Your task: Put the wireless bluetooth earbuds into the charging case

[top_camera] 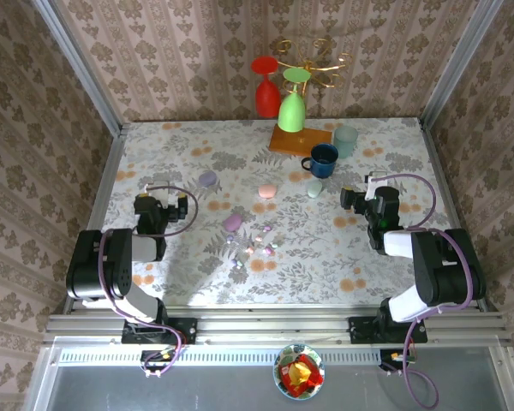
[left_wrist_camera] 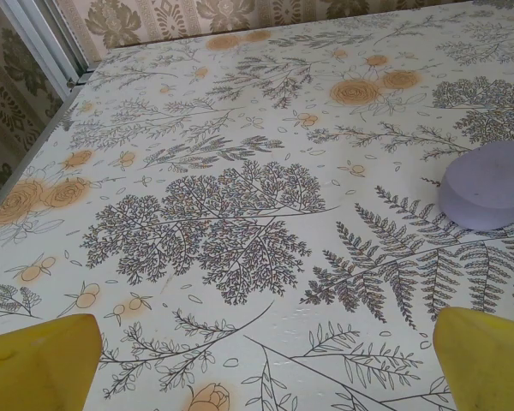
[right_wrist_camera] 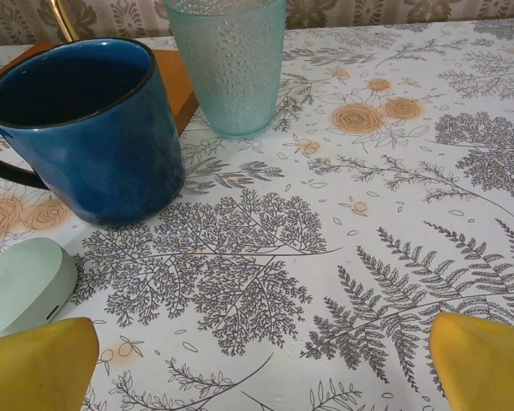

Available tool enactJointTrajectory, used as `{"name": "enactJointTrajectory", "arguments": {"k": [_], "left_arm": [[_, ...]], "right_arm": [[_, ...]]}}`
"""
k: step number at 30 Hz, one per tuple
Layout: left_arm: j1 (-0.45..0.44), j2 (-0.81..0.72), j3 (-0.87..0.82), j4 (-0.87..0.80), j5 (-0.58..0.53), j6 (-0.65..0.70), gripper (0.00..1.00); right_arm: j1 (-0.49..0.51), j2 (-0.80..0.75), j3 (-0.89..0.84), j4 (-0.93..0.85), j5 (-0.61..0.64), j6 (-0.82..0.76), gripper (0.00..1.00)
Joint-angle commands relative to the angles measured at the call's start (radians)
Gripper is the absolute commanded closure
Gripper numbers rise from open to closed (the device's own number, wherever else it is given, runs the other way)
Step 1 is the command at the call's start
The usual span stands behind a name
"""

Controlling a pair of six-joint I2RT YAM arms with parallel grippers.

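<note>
Several tiny pastel earbuds [top_camera: 259, 241] lie scattered on the floral tablecloth near the table's middle. Around them lie closed pebble-shaped charging cases: a lilac one [top_camera: 207, 179], a pink one [top_camera: 266, 191], a mint one [top_camera: 314, 188] and a mauve one [top_camera: 232, 223]. My left gripper [top_camera: 157, 195] hovers at the left, open and empty. In its wrist view the gripper [left_wrist_camera: 265, 368] has the lilac case [left_wrist_camera: 488, 184] ahead to the right. My right gripper [top_camera: 366, 197] hovers at the right, open and empty. In its wrist view the gripper [right_wrist_camera: 261, 364] has the mint case [right_wrist_camera: 21, 282] by its left fingertip [right_wrist_camera: 34, 364].
A dark blue mug [right_wrist_camera: 86, 128] and a pale glass tumbler [right_wrist_camera: 231, 60] stand just ahead of the right gripper, beside a wooden base [top_camera: 300, 139] carrying a green glass and a red one on a gold rack. Patterned walls enclose the table on three sides.
</note>
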Motion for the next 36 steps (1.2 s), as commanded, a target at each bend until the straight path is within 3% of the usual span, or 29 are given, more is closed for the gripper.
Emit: {"name": "enactJointTrajectory", "arguments": {"k": [1,23,28,36], "left_arm": [[0.003,-0.002,0.021,0.002,0.015,0.003,0.0],[0.019,-0.034,0.018,-0.013,-0.001,-0.026,0.0],[-0.014,-0.17,0.046,-0.177,-0.014,0.011,0.0],[-0.217,-0.353,0.176,-0.599,-0.079,0.164,0.0]], "right_arm": [[0.002,0.007,-0.003,0.038,-0.008,-0.016,0.0],[0.015,-0.003,-0.008,0.04,0.001,-0.029,0.0],[0.04,-0.093,0.002,-0.06,0.023,-0.05,0.0],[0.129,-0.308,0.08,-0.383,0.093,0.013,0.0]]}}
